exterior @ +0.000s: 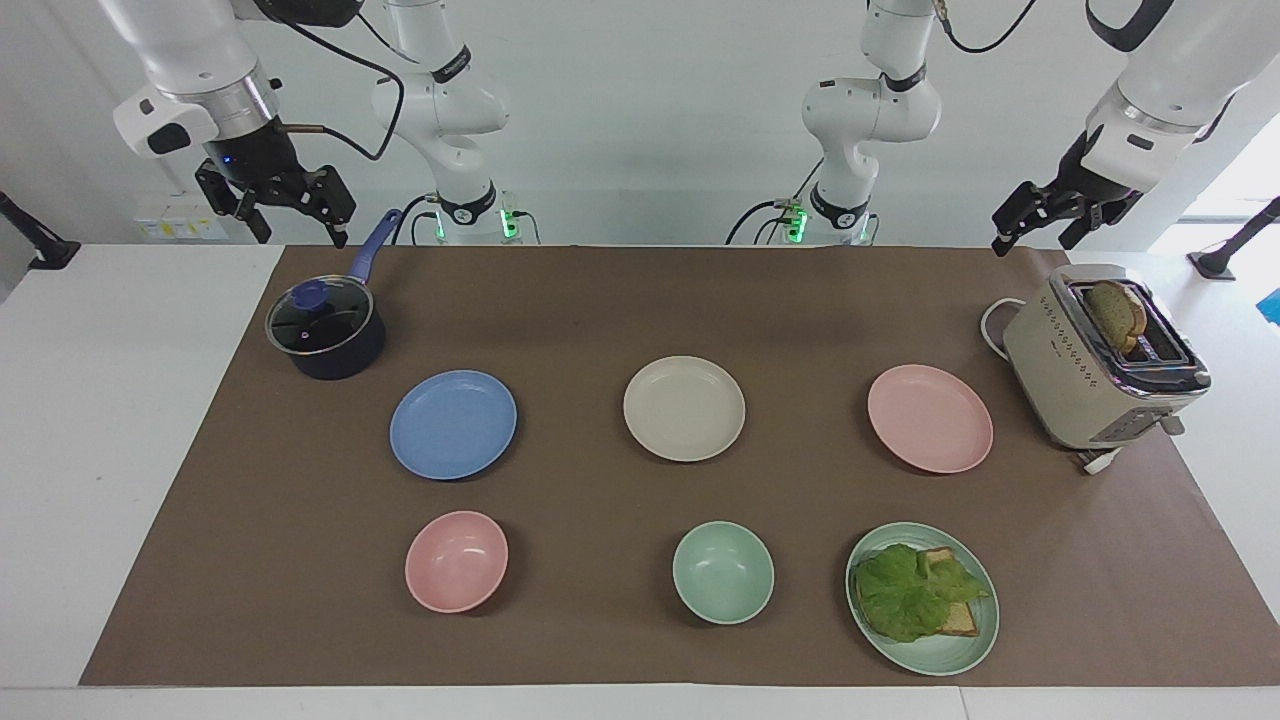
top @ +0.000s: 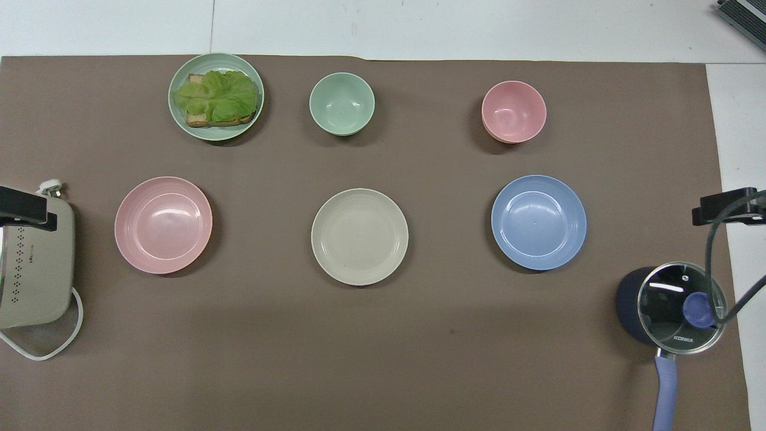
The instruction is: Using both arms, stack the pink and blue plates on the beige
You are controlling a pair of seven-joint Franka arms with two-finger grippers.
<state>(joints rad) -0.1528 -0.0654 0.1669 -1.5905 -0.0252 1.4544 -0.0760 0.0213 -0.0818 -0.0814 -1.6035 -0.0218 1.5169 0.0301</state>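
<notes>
Three equal plates lie in a row across the brown mat. The beige plate (exterior: 684,408) (top: 359,236) is in the middle. The blue plate (exterior: 453,424) (top: 538,222) lies toward the right arm's end and the pink plate (exterior: 930,418) (top: 163,225) toward the left arm's end. All three are bare and apart from each other. My right gripper (exterior: 300,232) hangs open and empty, high above the mat's edge by the saucepan. My left gripper (exterior: 1033,242) hangs open and empty, high above the toaster's corner of the mat.
A dark saucepan (exterior: 325,330) with a glass lid stands by the blue plate, nearer the robots. A beige toaster (exterior: 1100,370) holding bread stands beside the pink plate. Farther out stand a pink bowl (exterior: 456,561), a green bowl (exterior: 723,572) and a green plate (exterior: 975,640) with lettuce and bread.
</notes>
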